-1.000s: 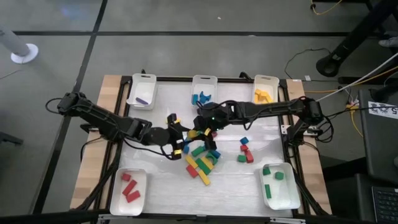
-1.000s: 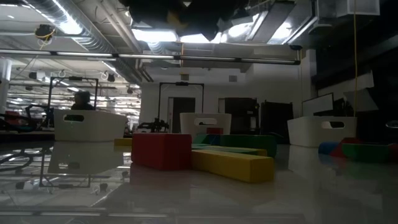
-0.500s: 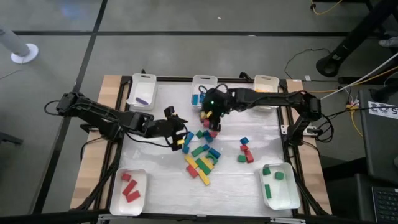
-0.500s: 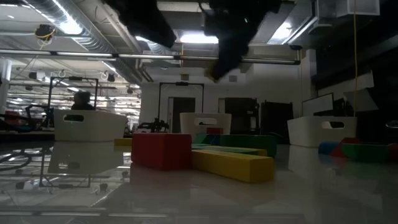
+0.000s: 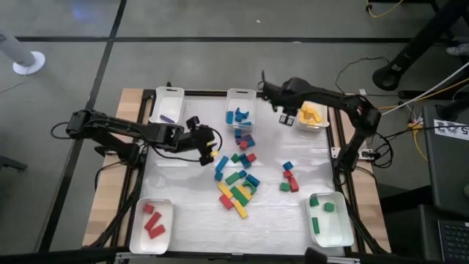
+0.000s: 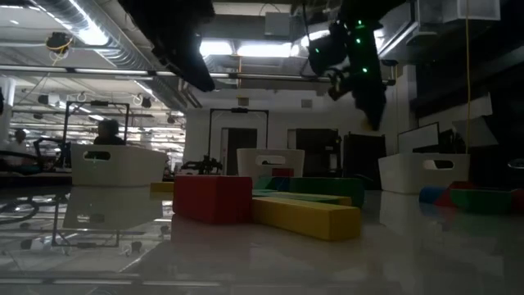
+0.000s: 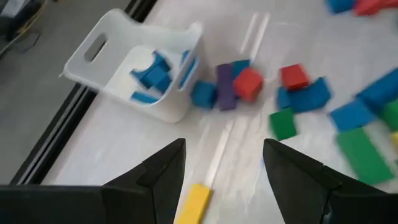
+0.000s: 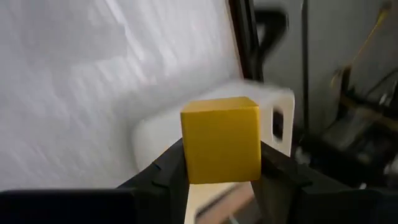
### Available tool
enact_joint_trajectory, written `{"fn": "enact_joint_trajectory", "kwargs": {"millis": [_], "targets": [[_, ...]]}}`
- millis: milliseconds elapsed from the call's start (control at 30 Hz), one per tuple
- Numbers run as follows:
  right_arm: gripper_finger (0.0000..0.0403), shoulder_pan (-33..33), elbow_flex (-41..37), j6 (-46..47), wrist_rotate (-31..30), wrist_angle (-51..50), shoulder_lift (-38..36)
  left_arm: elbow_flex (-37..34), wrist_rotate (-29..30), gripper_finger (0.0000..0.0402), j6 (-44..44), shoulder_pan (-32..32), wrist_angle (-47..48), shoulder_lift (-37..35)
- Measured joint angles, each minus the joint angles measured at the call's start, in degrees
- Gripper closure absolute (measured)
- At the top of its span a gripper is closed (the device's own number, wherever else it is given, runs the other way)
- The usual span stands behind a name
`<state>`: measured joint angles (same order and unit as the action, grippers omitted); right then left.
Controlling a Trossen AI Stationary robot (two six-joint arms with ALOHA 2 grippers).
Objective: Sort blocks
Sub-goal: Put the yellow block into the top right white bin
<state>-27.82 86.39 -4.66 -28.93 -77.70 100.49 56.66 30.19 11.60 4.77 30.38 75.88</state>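
My right gripper (image 5: pixel 287 115) hangs in the air at the near-left corner of the far-right tray (image 5: pixel 319 96), which holds yellow blocks, and it is shut on a yellow cube (image 8: pixel 221 140). My left gripper (image 5: pixel 210 141) is open and hovers left of the loose pile of blocks (image 5: pixel 238 183) at mid-table. In its wrist view a yellow bar (image 7: pixel 193 202) lies on the table low between the fingers, which stand apart from it. Ahead of it sit blue, purple, red and green blocks (image 7: pixel 233 84) next to the tray of blue blocks (image 7: pixel 112 62). My right gripper pinches the yellow cube by two opposite side faces (image 8: pixel 186 146) between its two fingers (image 8: pixel 166 168). The cube is lifted clear of the table and sits square in the hold, with one face toward the wrist camera.
Five white trays ring the table: purple (image 5: pixel 168 95), blue (image 5: pixel 240 95) and yellow at the far edge, red (image 5: pixel 139 235) and green (image 5: pixel 338 236) at the near corners. A small red, blue and green cluster (image 5: pixel 289 178) lies right of the pile. Bare table lies between pile and near trays.
My right gripper has moved away from the middle pile and swung toward the far-right tray, carrying the yellow cube. My left gripper has drawn back from the pile toward the far edge.
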Motion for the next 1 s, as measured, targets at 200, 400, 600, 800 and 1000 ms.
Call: {"fn": "enact_joint_trajectory", "kwargs": {"millis": [200,400,600,800,1000], "targets": [[0.0259,-9.95,0.0,0.13,3.2,-2.53,0.0,0.0,0.0,0.0199,-0.01,-2.13,0.78,0.0],[0.0256,-18.35,-0.9,0.13,12.06,-1.87,-0.02,0.0,0.02,0.0199,-0.01,-3.72,0.78,0.0],[0.0244,-23.32,-3.4,0.13,12.07,-1.38,-0.02,0.0,-0.28,0.0199,-0.03,-5.43,0.79,0.0],[0.0242,-24.48,-6.78,0.13,12.06,1.25,-0.04,0.0,-6.42,0.0199,-4.15,-7.31,0.91,0.0],[0.0242,-24.34,-9.28,-0.07,12.08,3.61,-0.04,-0.12,-7.84,0.0199,-6.51,-8.9,2.85,0.22]]}}
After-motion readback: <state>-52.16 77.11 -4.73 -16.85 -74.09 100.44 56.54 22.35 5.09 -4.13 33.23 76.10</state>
